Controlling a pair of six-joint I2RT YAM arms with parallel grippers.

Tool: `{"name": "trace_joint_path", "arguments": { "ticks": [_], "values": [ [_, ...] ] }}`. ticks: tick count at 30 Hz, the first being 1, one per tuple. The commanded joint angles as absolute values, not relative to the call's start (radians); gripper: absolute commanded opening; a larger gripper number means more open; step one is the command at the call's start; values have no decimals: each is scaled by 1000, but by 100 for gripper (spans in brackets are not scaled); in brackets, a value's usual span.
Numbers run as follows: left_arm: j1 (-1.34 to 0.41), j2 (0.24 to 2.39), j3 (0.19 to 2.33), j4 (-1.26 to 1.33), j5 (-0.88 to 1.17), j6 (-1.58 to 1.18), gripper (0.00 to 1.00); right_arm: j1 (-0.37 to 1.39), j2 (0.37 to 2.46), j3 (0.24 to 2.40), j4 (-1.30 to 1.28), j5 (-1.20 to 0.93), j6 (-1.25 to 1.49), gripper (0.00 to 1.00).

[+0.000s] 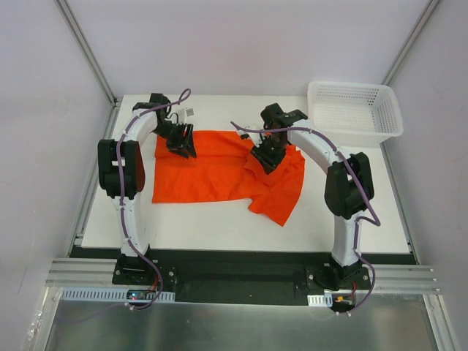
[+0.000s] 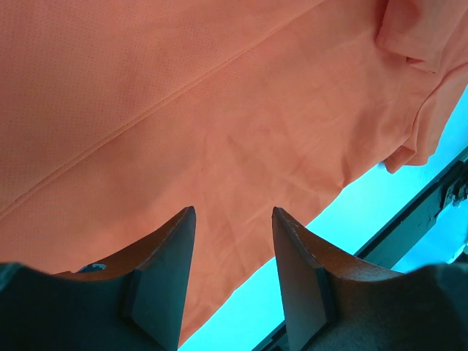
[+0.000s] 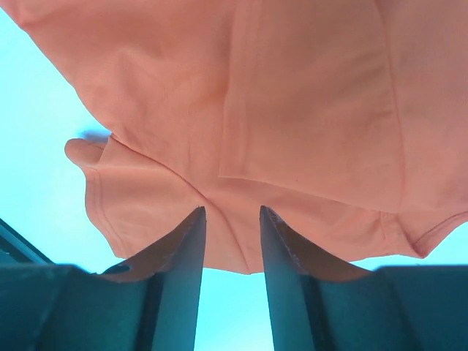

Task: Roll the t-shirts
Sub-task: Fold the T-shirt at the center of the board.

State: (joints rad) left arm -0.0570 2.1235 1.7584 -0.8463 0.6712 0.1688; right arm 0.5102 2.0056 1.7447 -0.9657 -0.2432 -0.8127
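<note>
The orange-red t-shirt [image 1: 212, 175] lies spread on the white table, its right side bunched with a sleeve folded over toward the front. My left gripper [image 1: 184, 148] hovers over the shirt's far left corner. In the left wrist view it [image 2: 234, 212] stands open with only flat cloth [image 2: 219, 110] below and nothing between the fingers. My right gripper [image 1: 265, 162] is over the rumpled right part of the shirt. In the right wrist view its jaws [image 3: 232, 210] are apart just above a folded layer and hem of the cloth [image 3: 307, 110], pinching nothing.
A white mesh basket [image 1: 349, 133] stands at the table's far right corner. Bare white tabletop [image 1: 219, 227] shows in front of the shirt. Metal frame rails run along the left, right and near edges.
</note>
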Motion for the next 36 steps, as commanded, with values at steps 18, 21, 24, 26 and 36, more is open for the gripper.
{"name": "trace_joint_path", "arguments": {
  "ticks": [18,21,24,26,36],
  "values": [
    [17,2217,1924,-862,304,330,39,293,2354,2178,-772,-6,-908,16],
    [25,2243,1930,-864,265,357,38,293,2413,2187,-733,66,-992,12],
    [31,2266,1936,-870,233,370,37,291,2456,2192,-715,120,-1057,9],
    [34,2281,1937,-871,212,387,37,288,2474,2192,-704,138,-1084,8],
    [55,2358,2005,-885,110,454,35,287,2537,2238,-588,173,-1117,8]
  ]
}}
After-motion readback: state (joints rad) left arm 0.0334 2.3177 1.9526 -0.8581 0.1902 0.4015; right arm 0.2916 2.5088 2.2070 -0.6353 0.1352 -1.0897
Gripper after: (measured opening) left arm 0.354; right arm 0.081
